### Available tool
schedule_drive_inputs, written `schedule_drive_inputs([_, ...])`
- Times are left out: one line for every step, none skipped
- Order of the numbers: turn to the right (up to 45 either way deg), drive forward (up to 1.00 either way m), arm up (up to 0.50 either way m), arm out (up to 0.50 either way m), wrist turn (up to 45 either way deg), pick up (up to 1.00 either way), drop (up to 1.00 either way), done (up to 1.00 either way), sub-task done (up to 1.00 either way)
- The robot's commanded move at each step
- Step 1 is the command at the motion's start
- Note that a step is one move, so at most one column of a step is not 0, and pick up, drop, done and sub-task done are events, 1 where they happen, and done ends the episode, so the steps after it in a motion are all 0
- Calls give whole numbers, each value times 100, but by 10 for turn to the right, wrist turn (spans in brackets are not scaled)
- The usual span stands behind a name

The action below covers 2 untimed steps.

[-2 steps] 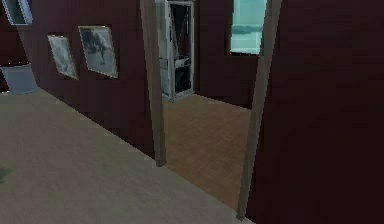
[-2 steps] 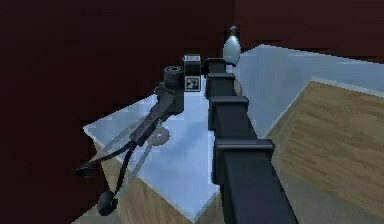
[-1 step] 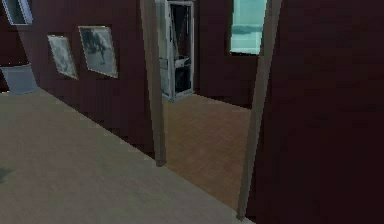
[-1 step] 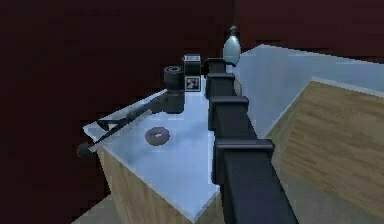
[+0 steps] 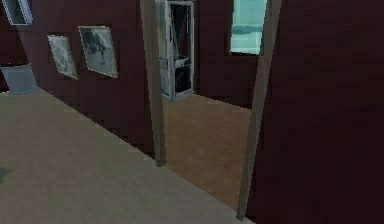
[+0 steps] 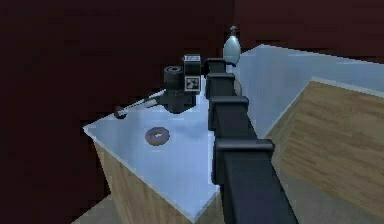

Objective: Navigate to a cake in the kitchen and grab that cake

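Note:
In the arm side view my arm (image 6: 232,125) reaches out over a counter with a pale top (image 6: 190,165) and wooden sides. At the arm's far end stand the two white marked squares (image 6: 188,85), with the gripper (image 6: 128,108) left of them, near the counter's far left corner. A small dark flat ring-shaped thing (image 6: 156,135) lies on the counter top close by the gripper. I cannot tell whether the gripper holds anything.
A pale bottle-like thing (image 6: 233,45) stands at the counter's far end, against dark maroon walls. In the forward view a doorway (image 5: 205,110) opens onto a wood-floored room with a white-framed glass door (image 5: 180,50) and a window (image 5: 248,25). Two pictures (image 5: 98,50) hang on the wall at the forward view's left.

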Motion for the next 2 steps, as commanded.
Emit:
schedule_drive_inputs([0, 0, 0, 0, 180, 0, 0, 0, 0])
schedule_drive_inputs([0, 0, -14, 0, 0, 0, 0, 0, 0])
